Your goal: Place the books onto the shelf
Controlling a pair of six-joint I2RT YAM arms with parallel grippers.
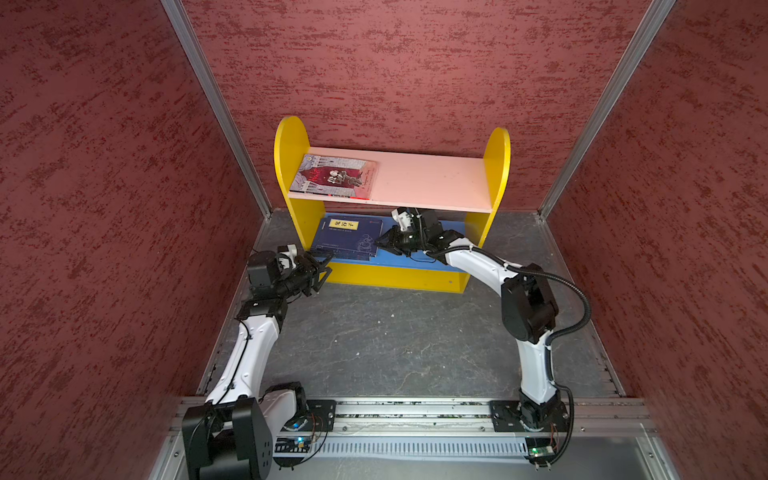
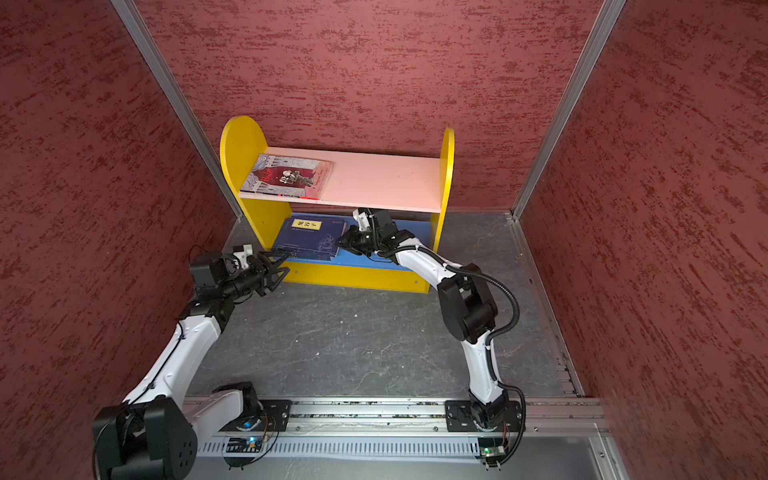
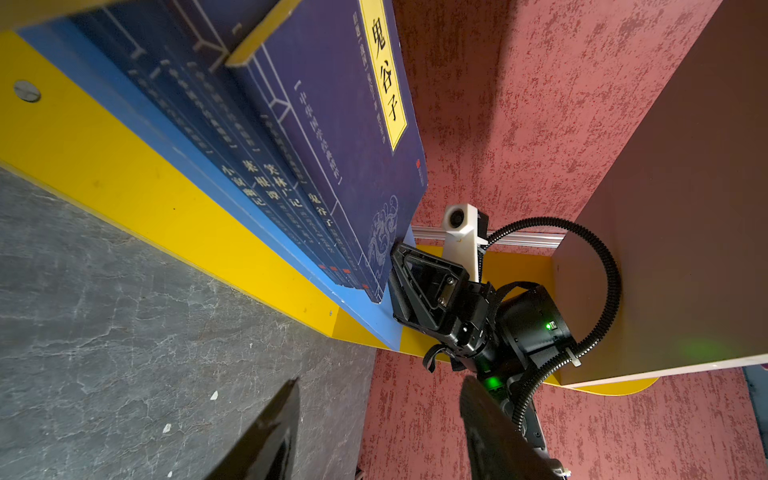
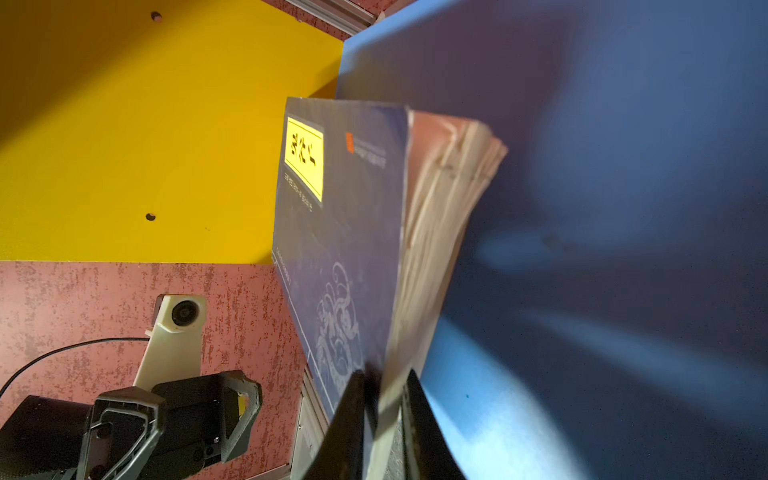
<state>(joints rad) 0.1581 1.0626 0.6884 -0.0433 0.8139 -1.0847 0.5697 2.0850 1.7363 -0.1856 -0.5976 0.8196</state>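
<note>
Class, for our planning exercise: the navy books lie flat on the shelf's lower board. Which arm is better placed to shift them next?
Right. The right gripper is shut on the corner of the top navy book, while the left gripper hangs open in front of the shelf, touching nothing.

The shelf (image 1: 496, 166) is standing on the grey floor (image 1: 395, 340). A red-and-grey book (image 1: 334, 176) is lying flat on its pink upper board (image 1: 436, 183) (left end), and navy books (image 1: 347, 237) are lying stacked on the blue lower board (image 1: 395, 265).
</note>
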